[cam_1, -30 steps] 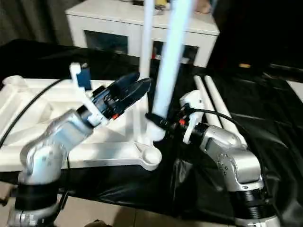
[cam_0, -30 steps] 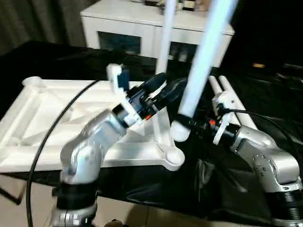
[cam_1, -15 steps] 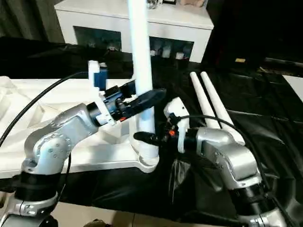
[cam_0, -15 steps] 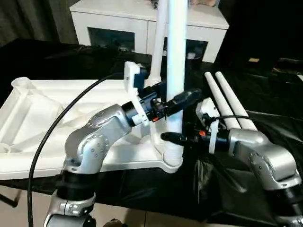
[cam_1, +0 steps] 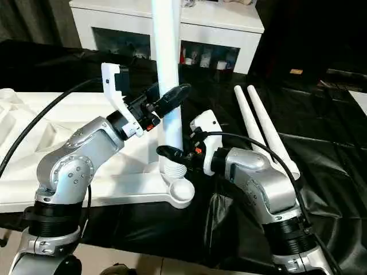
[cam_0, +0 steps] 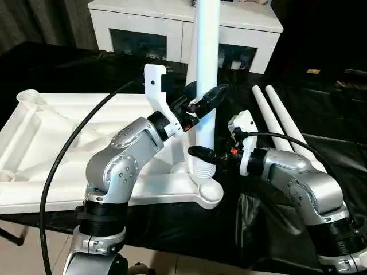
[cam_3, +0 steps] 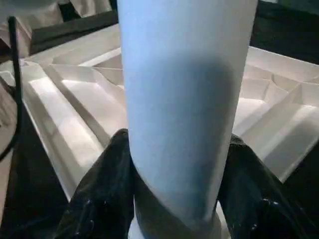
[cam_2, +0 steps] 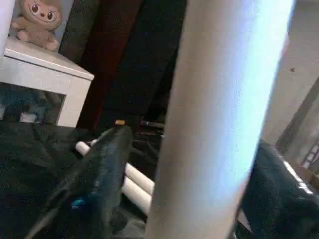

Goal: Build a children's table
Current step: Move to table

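Black fingers (cam_0: 202, 156) — both pairs — apparently gripping smooth tapered white leg (cam_0: 205, 74), ribbed tabletop (cam_0: 69, 143)

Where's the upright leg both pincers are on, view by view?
Left eye: upright leg, centre, foot in the near corner of the tabletop.
Right eye: left of centre.
Left wrist: pale column between that pincer's fingers.
Right wrist: close, between the fingers.
Shared landmark: two loose legs.
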Controlling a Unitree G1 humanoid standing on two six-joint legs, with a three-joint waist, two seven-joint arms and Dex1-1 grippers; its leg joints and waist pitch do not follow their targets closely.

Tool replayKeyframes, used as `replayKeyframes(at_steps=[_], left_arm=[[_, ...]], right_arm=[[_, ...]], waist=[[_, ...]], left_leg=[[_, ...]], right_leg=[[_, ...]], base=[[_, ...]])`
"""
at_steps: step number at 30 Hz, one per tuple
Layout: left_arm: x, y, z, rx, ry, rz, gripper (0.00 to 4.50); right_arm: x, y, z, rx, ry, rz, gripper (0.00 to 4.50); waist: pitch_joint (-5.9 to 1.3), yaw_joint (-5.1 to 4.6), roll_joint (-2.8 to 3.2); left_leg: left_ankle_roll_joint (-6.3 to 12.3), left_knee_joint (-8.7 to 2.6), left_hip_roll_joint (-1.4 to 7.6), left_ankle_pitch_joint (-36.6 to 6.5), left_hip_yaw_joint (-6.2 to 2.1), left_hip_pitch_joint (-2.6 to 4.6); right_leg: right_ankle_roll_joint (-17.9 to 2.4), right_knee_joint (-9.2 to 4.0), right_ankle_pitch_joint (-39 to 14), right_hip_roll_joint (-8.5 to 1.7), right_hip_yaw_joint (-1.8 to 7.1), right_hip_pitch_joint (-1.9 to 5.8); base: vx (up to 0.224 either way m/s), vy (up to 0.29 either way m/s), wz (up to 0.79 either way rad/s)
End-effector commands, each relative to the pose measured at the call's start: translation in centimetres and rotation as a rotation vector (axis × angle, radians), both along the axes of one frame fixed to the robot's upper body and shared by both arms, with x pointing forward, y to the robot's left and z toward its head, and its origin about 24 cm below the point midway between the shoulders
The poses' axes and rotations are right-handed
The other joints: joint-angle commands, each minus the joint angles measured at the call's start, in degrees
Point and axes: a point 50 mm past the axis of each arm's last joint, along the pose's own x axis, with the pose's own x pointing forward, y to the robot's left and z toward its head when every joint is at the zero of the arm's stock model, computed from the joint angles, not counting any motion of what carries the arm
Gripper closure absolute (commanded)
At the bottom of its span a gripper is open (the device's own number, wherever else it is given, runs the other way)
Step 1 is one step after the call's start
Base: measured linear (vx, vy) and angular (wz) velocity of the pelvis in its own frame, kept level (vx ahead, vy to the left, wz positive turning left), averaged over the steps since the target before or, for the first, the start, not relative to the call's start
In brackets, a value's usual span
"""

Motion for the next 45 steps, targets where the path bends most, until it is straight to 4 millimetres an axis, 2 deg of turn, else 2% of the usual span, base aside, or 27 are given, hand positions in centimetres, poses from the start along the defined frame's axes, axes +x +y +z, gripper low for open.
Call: replayKeyframes(at_steps=[1, 5, 6, 7, 8, 9, 11, 14, 18, 19, 21, 24, 27, 28, 30, 32, 35, 39, 41, 42, 43, 45], left_arm=[[0.3, 0.4, -0.1, 0.022, -0.004, 0.037, 1.56], [0.4, 0.3, 0.0, 0.038, -0.019, 0.071, 1.73], [0.4, 0.2, 0.1, 0.044, -0.025, 0.078, 1.89], [0.4, 0.2, 0.2, 0.055, -0.045, 0.097, 2.06], [0.4, 0.0, 0.4, 0.056, -0.053, 0.107, 2.07], [0.4, 0.0, 0.4, 0.055, -0.055, 0.111, 2.13], [0.4, -0.1, 0.5, 0.054, -0.056, 0.122, 2.43], [0.5, -0.1, 0.5, 0.047, -0.056, 0.127, 2.64], [0.6, 0.0, 0.5, 0.049, -0.057, 0.132, 2.69], [0.6, 0.0, 0.5, 0.049, -0.057, 0.132, 2.69], [0.7, 0.2, 0.6, 0.050, -0.055, 0.133, 2.70], [0.7, 0.3, 0.7, 0.052, -0.049, 0.132, 2.70], [0.8, 0.8, 1.0, 0.037, -0.029, 0.105, 2.71], [0.8, 0.9, 1.0, 0.031, -0.020, 0.095, 2.71], [0.8, 1.5, 1.2, -0.008, 0.003, 0.061, 2.71], [0.8, 2.1, 1.5, -0.038, 0.011, 0.029, 2.71], [0.8, 2.1, 1.5, -0.038, 0.011, 0.029, 2.71], [0.8, 2.1, 1.5, -0.038, 0.011, 0.029, 2.71], [0.8, 2.4, 1.6, -0.056, 0.020, 0.010, 2.71], [0.1, 3.0, 3.1, -0.220, 0.044, -0.179, 2.71], [-0.1, 3.2, 3.6, -0.266, 0.043, -0.234, 2.71], [-0.2, 3.3, 4.0, -0.297, 0.046, -0.270, 2.71]], right_arm=[[0.2, 0.2, 0.9, -0.008, -0.043, 0.002, 2.64], [0.5, 0.3, 1.0, -0.020, -0.062, -0.022, 2.64], [0.6, 0.3, 1.1, -0.021, -0.069, -0.034, 2.64], [0.8, 0.4, 1.2, -0.021, -0.078, -0.054, 2.64], [1.0, 0.5, 1.3, -0.020, -0.089, -0.070, 2.64], [1.0, 0.6, 1.4, -0.019, -0.093, -0.075, 2.64], [1.2, 0.9, 1.5, -0.013, -0.102, -0.086, 2.64], [1.3, 1.1, 1.6, -0.011, -0.110, -0.096, 2.64], [1.4, 1.2, 1.6, -0.007, -0.109, -0.098, 2.64], [1.4, 1.2, 1.7, -0.001, -0.107, -0.098, 2.29], [1.4, 1.1, 2.0, 0.038, -0.098, -0.093, 1.91], [1.4, 1.0, 2.5, 0.066, -0.093, -0.075, 1.84], [1.0, 0.4, 3.7, 0.126, -0.073, -0.021, 1.46], [0.9, 0.2, 4.0, 0.140, -0.068, -0.004, 1.46], [0.7, -1.1, 5.1, 0.176, -0.067, 0.041, 1.41], [0.5, -2.4, 5.8, 0.211, -0.053, 0.068, 1.15], [0.5, -2.4, 5.8, 0.211, -0.053, 0.068, 1.15], [0.5, -2.4, 5.8, 0.211, -0.053, 0.068, 1.15], [0.5, -3.1, 6.2, 0.230, -0.036, 0.084, 0.84], [0.5, -4.6, 7.0, 0.275, 0.031, 0.129, 0.79], [0.5, -4.8, 7.2, 0.287, 0.051, 0.144, 0.74], [0.5, -4.4, 7.3, 0.303, 0.080, 0.173, 0.58]], waist=[[-3.93, 0.13, -0.60], [-3.94, 0.12, -0.71], [-3.94, 0.09, -0.70], [-3.95, -0.05, -1.29], [-3.98, 0.06, -0.92], [-4.02, 0.05, -0.82], [-4.04, -0.02, -1.03], [-4.01, 0.04, -0.94], [-4.00, 0.05, -0.94], [-4.01, 0.04, -0.91], [-4.04, -0.01, -0.93], [-4.07, -0.06, -0.91], [-4.07, 0.01, -0.70], [-4.19, 0.04, -0.72], [-4.20, 0.34, -0.53], [-4.11, 0.61, -0.63], [-4.12, 0.72, -0.74], [-4.16, 0.98, -0.71], [-4.23, 1.23, -0.67], [-4.20, 1.15, -1.15], [-4.37, 1.56, -0.78], [-4.19, 1.39, -0.59]], left_leg=[[0.57, -4.49, 5.10, -6.1, -1.86, 1.54], [0.11, -4.51, 5.09, -6.5, -1.84, 1.59], [0.08, -4.51, 5.09, -6.4, -1.85, 1.54], [0.31, -4.54, 5.12, -6.1, -1.79, 1.50], [0.32, -4.49, 5.12, -5.7, -1.83, 1.47], [0.25, -4.48, 5.14, -5.5, -1.86, 1.47], [0.16, -4.49, 5.15, -5.4, -1.81, 1.54], [0.04, -4.49, 5.13, -5.8, -1.78, 1.58], [-0.17, -4.50, 5.13, -6.0, -1.77, 1.62], [-0.19, -4.50, 5.12, -5.8, -1.80, 1.58], [-0.16, -4.48, 5.08, -5.9, -1.77, 1.57], [-0.01, -4.46, 5.06, -5.9, -1.78, 1.61], [0.02, -4.46, 5.13, -5.9, -1.79, 1.70], [0.12, -4.39, 5.05, -5.3, -1.80, 1.76], [0.39, -4.26, 5.03, -5.0, -1.74, 1.81], [0.55, -4.20, 4.84, -5.5, -1.64, 1.77], [0.41, -4.26, 4.95, -5.5, -1.67, 1.61], [0.09, -4.25, 5.04, -5.2, -1.63, 1.82], [0.04, -4.20, 5.01, -5.4, -1.62, 1.93], [0.04, -4.18, 4.90, -5.2, -1.52, 1.93], [-0.02, -3.87, 4.39, -4.3, -1.50, 1.97], [-0.35, -3.88, 4.45, -5.0, -1.48, 1.76]], right_leg=[[-13.2, -3.92, -2.8, -5.60, 2.99, 2.15], [-12.8, -4.01, -3.2, -5.65, 3.03, 2.13], [-12.8, -3.99, -3.0, -5.64, 3.04, 2.14], [-12.6, -4.12, -2.9, -5.61, 3.04, 2.14], [-12.6, -3.93, -2.7, -5.76, 3.08, 2.16], [-12.6, -3.86, -2.4, -5.72, 3.03, 2.15], [-12.9, -3.80, -1.2, -5.63, 3.00, 2.08], [-12.9, -3.82, -1.3, -5.67, 3.02, 2.10], [-12.8, -3.80, -1.3, -5.64, 3.03, 2.11], [-12.8, -3.75, -1.1, -5.61, 3.03, 2.13], [-12.9, -3.72, -0.6, -5.62, 3.04, 2.14], [-13.0, -3.66, -0.6, -5.57, 3.01, 2.16], [-13.0, -3.63, -0.1, -5.52, 3.01, 2.13], [-13.3, -3.42, 0.8, -5.42, 2.93, 2.26], [-13.8, -3.35, 1.8, -5.50, 2.94, 2.26], [-14.3, -3.47, 1.1, -5.47, 2.92, 2.35], [-13.9, -3.60, -0.6, -5.56, 2.89, 2.32], [-13.9, -3.66, -1.1, -5.51, 2.90, 2.09], [-13.9, -3.63, -0.9, -5.53, 2.91, 2.17], [-14.0, -3.55, -0.8, -5.39, 2.88, 2.23], [-15.2, -3.29, -0.6, -5.41, 2.74, 2.29], [-15.8, -3.29, -1.1, -5.19, 2.65, 2.08]], base=[[0.000, 0.000, 0.00], [0.000, 0.000, 0.00], [0.000, 0.000, 0.00], [0.000, 0.000, 0.00], [0.000, 0.000, 0.00], [0.000, 0.000, 0.00], [0.000, 0.000, 0.00], [0.000, 0.000, 0.00], [0.000, 0.000, 0.00], [0.000, 0.000, 0.00], [0.000, 0.000, 0.00], [0.000, 0.000, 0.00], [0.000, 0.000, 0.00], [0.000, 0.000, 0.00], [0.000, 0.000, 0.00], [0.000, 0.000, 0.00], [0.000, 0.000, 0.00], [0.000, 0.000, 0.00], [0.000, 0.000, 0.00], [0.000, 0.000, 0.00], [0.000, 0.000, 0.00], [0.000, 0.000, 0.00]])
